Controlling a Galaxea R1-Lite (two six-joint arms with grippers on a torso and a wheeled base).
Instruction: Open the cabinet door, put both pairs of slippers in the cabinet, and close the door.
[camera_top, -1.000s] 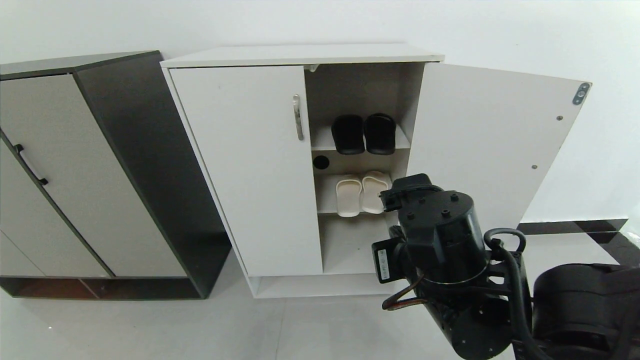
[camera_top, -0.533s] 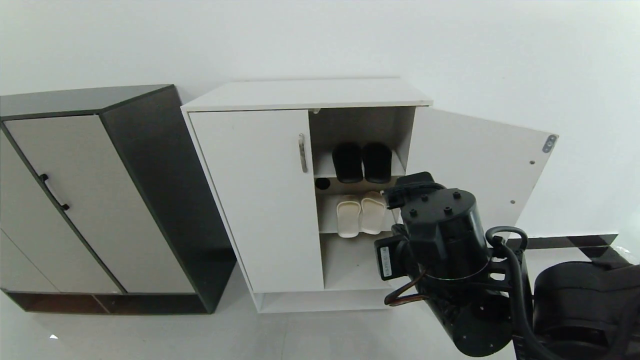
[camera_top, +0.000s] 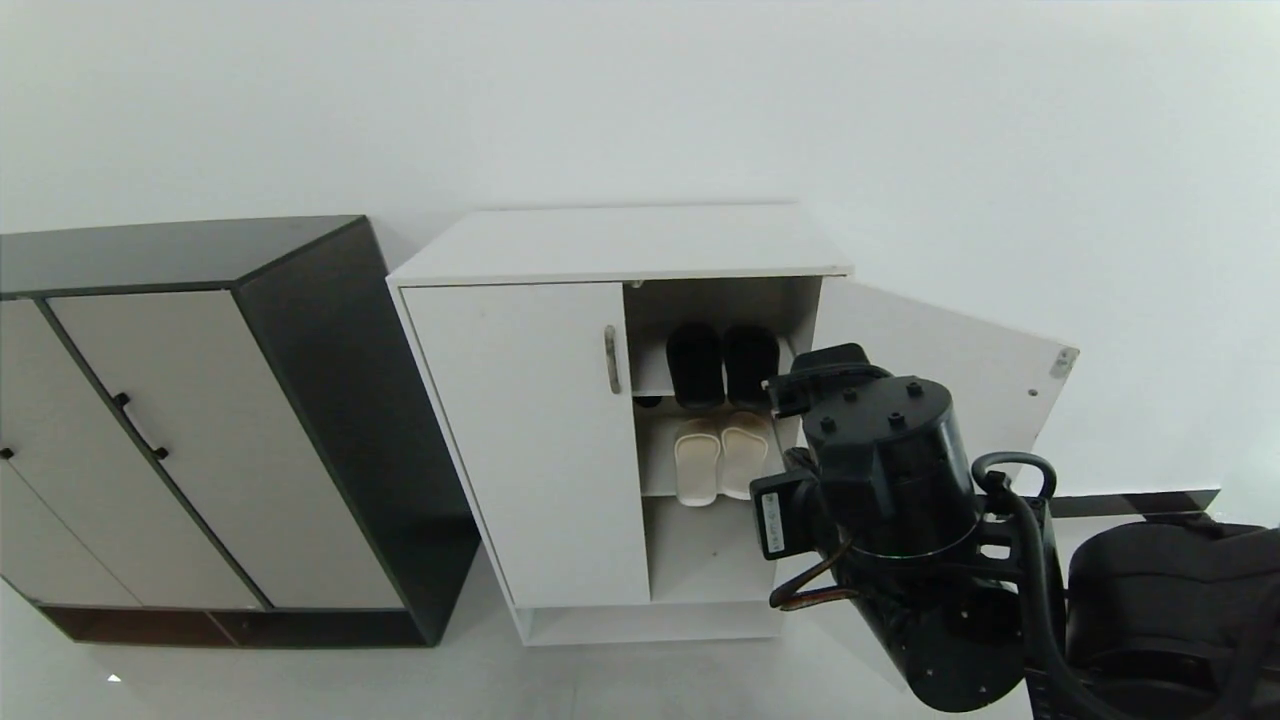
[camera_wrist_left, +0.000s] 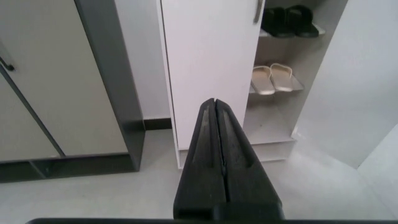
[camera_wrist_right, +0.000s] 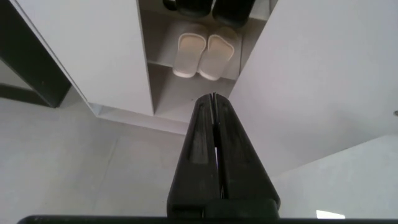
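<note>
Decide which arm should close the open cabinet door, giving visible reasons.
Right, likely. The right tool hangs beside the open door on the robot's right; the left tool faces the closed door. Black slippers and white slippers are inside.

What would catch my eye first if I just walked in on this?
The white cabinet against the wall, its right door swung open. Inside, black slippers sit on the top shelf and cream slippers on the shelf below. The robot's bulky black right arm stands in front of the open door.
</note>
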